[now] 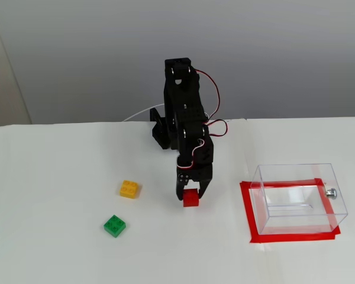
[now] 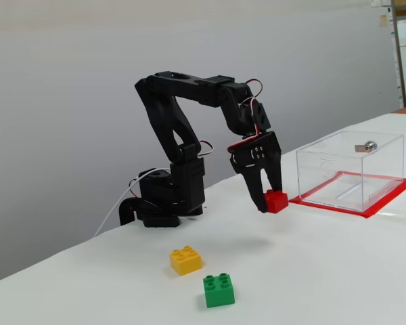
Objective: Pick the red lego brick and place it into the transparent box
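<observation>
White tabletop (image 1: 59, 248), plain grey wall behind; black arm based at the rear centre.

Higher fixed view, looking down on the front of the arm: pincer (image 1: 191, 198) points downward, jaws narrowed onto the red lego brick (image 1: 191, 197), one finger on each side face. Whether the brick clears the surface cannot be told from this angle. Transparent box (image 1: 300, 198) sits well apart to the right of the pincer in this view, open-topped, standing on a red tape outline (image 1: 247, 213), small metal knob (image 1: 330, 192) on its far-right wall. Yellow brick (image 1: 129, 189) lies to the left of the pincer, green brick (image 1: 115, 225) further left and nearer the camera; both apart from the arm.

Side fixed view, low: pincer (image 2: 271, 202) holds the red lego brick (image 2: 277, 201) clear of the tabletop, a faint shadow lying on the surface beneath. Transparent box (image 2: 352, 169) lies beyond the pincer to the right in this view, near but not touching. Yellow brick (image 2: 186, 260) and green brick (image 2: 219, 290) rest below and left of the pincer, near the camera.

Handling, as judged: brick looks light, rigid and glossy, so the flat side walls are the sound place to pinch, and the smooth plastic could slip or twist if the squeeze is off-centre. It appears gripped at the fingertips only. Not fragile. Box walls look thin and the box likely light, so a knock on the rim could shift it off its tape outline; brick should come in over the rim from above.
</observation>
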